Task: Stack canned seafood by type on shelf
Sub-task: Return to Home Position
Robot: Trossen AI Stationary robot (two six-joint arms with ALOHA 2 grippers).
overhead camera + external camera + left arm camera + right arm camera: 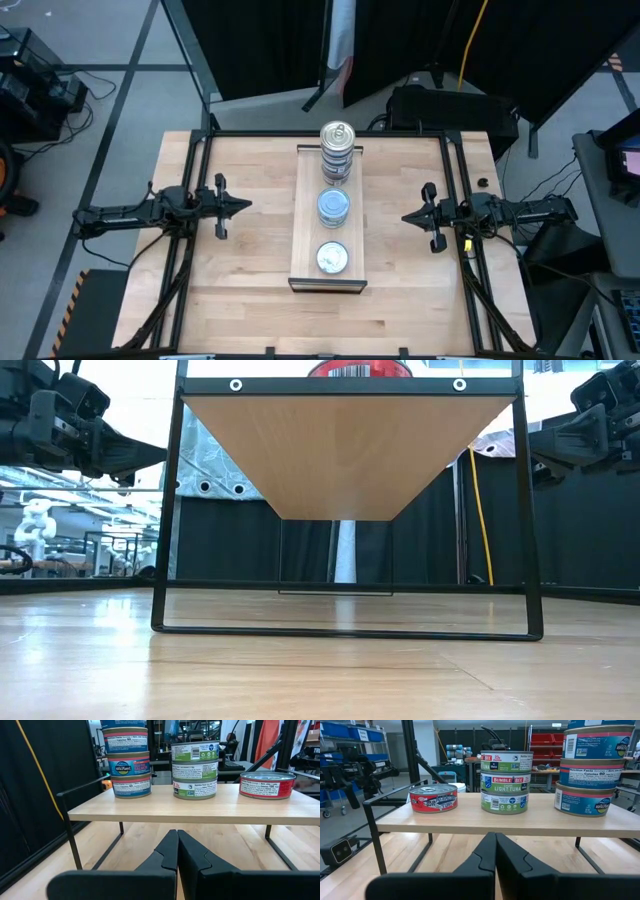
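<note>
Left pincer [176,836] was closed and empty, with its fingers meeting at the tips. It hung over the worktop [250,290] on the left side of the shelf [305,230], well apart from it and pointing at it. Right pincer [495,836] was the same on the opposite side: closed, empty, aimed at the shelf.

Shelf sat mid-worktop on a dark frame [168,510], running front to back between the two arms. Three groups stood on it in a row, apart from each other:
- blue-pink stack [130,767] at the far end
- green-white stack [194,770] in the middle, three cans high
- single red can [266,785] at the near end

Blue-pink stack was cut off at the top in both wrist views. Four cans showed from the left wrist, so the full count was unclear.

From above mostly the lids showed: silver pull-tab on the far stack, bluish on the middle, pale on the near can.

Low view caught mostly the underside of the shelf board. Only a sliver of the red can showed at its top edge, and the other cans were hidden. Red can's label was partly readable in the wrist views.
</note>
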